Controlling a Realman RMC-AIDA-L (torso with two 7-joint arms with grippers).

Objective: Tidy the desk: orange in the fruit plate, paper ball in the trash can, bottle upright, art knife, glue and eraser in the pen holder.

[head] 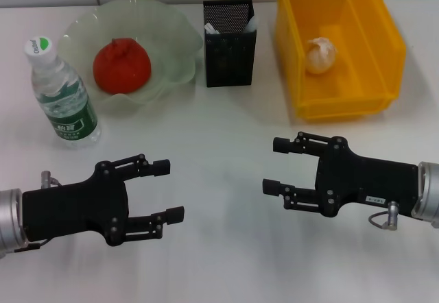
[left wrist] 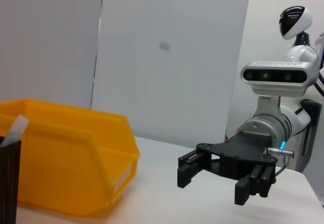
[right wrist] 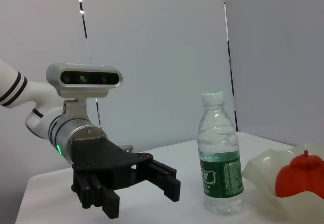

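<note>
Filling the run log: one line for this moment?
orange: in fruit plate | paper ball: in trash can | bottle: upright | left gripper: open, empty | right gripper: open, empty

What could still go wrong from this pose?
Little remains to do, so the risks lie in the arms moving.
1. The left tool hovers open just in front of the upright bottle; a careless swing could topple it.
2. The right tool, also open, faces the left one across a small gap; they could collide.
3. The holder contents are hidden, so small items can't be confirmed.
</note>
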